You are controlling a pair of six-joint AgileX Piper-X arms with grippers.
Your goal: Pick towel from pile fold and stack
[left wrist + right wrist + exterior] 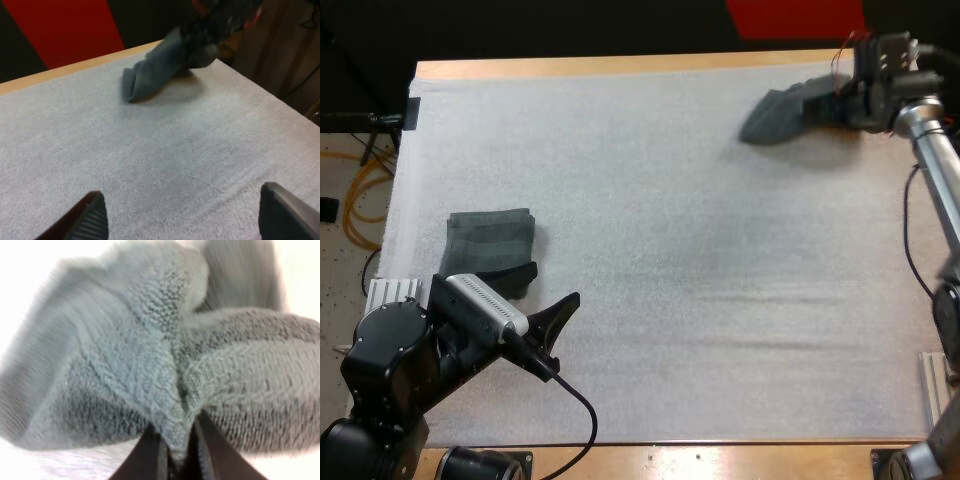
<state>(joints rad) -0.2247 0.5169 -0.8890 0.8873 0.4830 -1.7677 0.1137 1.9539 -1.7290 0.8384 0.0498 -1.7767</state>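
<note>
1. At the far right corner of the white cloth mat [700, 300], the crumpled dark grey-green knitted towel [782, 113] hangs bunched from the right gripper [825, 102], its free end pointing toward the mat's middle.
2. Whether that free end touches the mat, I cannot tell.
3. From the right wrist, the two black fingers [145, 455] of the right gripper [175, 452] are clenched on a pinched ridge of the towel [150, 350], which bulges to either side of them.
4. Toward the mat's near left side, a folded dark grey-green towel [492, 240] lies flat as a neat rectangle.
5. The left gripper [552, 288] hovers over the mat just beside that folded towel, on the side toward the mat's middle.
6. From the left wrist, the left gripper [187, 215] is released, its fingertips [92, 217] spread wide over bare mat, with the crumpled towel [150, 75] well apart at the mat's far corner.
7. The mat covers the light wooden table [620, 66].
</note>
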